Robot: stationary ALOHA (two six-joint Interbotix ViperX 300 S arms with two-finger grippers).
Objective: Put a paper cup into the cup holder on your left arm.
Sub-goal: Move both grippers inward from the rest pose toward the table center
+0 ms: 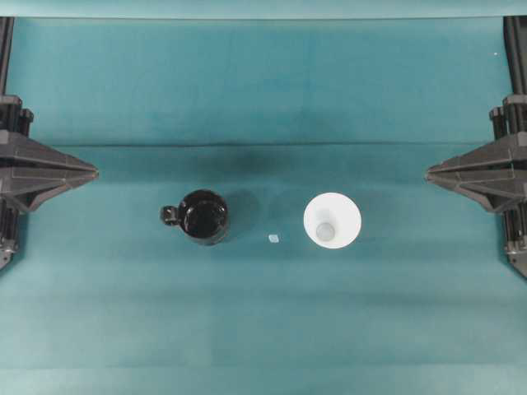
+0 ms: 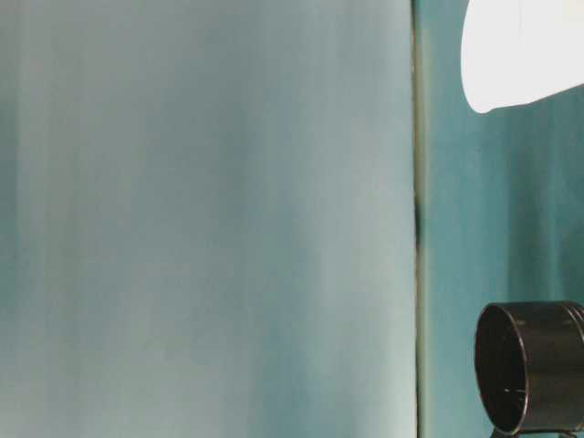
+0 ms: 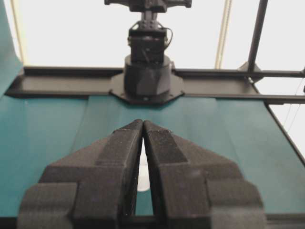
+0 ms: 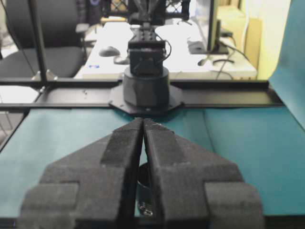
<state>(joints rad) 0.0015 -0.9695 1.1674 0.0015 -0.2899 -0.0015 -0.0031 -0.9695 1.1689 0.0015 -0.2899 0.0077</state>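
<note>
White paper cup (image 1: 332, 220) is standing mouth-up nearer the right jaws (image 1: 428, 174), black cup holder (image 1: 203, 216) nearer the left jaws (image 1: 95, 174), both well clear on the table (image 1: 263, 329). Wrist views: each pair is sitting pressed together, gripping nothing, apparently parked.

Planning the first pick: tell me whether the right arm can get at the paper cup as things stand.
Probably yes. The paper cup stands upright on the cloth with nothing between it and the right end effector, which is shut and would need to open first. The cup holder stands well apart.

Even overhead light, blown-out windows, blurred table-level view
</note>
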